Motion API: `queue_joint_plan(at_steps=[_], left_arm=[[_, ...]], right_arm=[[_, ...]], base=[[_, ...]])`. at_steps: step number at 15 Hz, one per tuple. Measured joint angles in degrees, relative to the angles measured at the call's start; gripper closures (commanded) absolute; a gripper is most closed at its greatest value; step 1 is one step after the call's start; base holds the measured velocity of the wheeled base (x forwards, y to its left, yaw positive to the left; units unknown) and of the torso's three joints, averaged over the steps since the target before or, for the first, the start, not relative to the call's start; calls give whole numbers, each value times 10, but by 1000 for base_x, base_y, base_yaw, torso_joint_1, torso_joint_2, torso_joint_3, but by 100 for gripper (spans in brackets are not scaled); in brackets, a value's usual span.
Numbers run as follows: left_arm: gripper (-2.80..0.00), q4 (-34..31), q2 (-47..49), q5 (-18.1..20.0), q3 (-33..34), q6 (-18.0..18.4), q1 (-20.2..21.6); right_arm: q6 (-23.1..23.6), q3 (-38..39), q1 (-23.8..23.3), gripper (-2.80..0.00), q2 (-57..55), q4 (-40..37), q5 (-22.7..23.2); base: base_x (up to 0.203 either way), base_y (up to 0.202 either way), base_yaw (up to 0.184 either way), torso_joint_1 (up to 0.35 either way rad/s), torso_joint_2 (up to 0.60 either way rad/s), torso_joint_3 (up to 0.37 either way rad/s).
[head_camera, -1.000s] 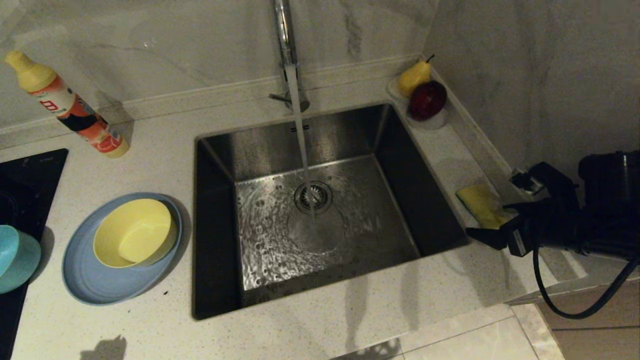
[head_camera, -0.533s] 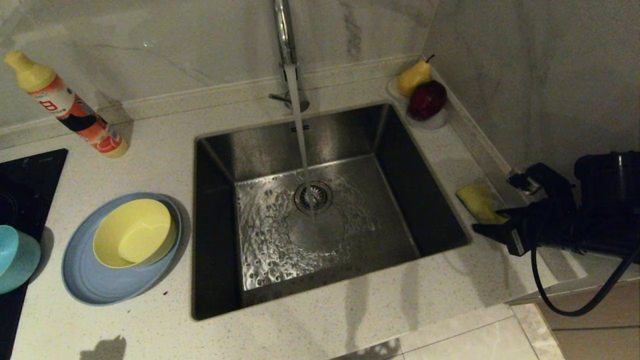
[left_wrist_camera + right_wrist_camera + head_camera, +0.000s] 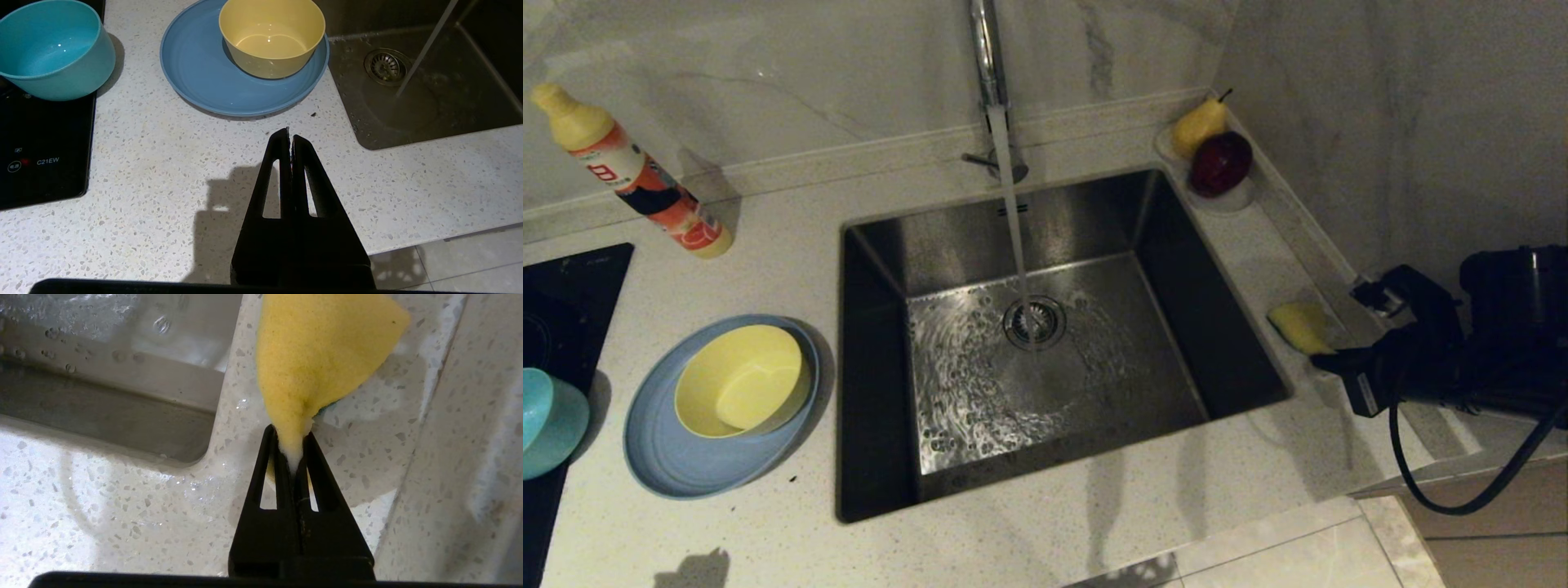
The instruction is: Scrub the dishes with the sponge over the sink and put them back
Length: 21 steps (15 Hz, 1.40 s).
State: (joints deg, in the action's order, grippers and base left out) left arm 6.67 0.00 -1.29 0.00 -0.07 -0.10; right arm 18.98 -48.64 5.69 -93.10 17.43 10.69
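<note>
Risk first: the right gripper (image 3: pixel 292 447) pinches only the thin end of the sponge (image 3: pixel 322 355), so the pad could slip free on the lift. Jaws clamped tight on that corner, the rest fanning out ahead on the worktop (image 3: pixel 122 522), just beside the sink (image 3: pixel 1045 343). Left gripper (image 3: pixel 290 139) shut and empty, plate (image 3: pixel 200 77) and yellow bowl (image 3: pixel 271 36) ahead of it

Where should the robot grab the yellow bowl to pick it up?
Probably by its rim. The yellow bowl sits upright and open inside the blue plate, with round walls too wide to pinch. One finger could go inside and one outside, coming from above on the near side, where the left end effector waits shut.
</note>
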Motion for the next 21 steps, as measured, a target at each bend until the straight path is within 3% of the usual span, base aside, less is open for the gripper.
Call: queue_joint_plan(at_steps=[4,8,13,16,18,21], left_arm=[[0,0,0,0,0,0,0],[0,0,0,0,0,0,0],[0,0,0,0,0,0,0],[0,0,0,0,0,0,0],[0,0,0,0,0,0,0],[0,0,0,0,0,0,0]], right_arm=[[-6,0,3,0,26,-10,1],[-21,-18,40,0,111,-109,7],[-135,-75,193,0,222,-275,-15],[-220,-89,271,0,256,-321,-40],[-270,-86,306,0,267,-324,-45],[-282,-75,326,0,269,-324,-45]], base=[[0,0,0,0,0,0],[0,0,0,0,0,0],[0,0,0,0,0,0],[0,0,0,0,0,0],[0,0,0,0,0,0],[0,0,0,0,0,0]])
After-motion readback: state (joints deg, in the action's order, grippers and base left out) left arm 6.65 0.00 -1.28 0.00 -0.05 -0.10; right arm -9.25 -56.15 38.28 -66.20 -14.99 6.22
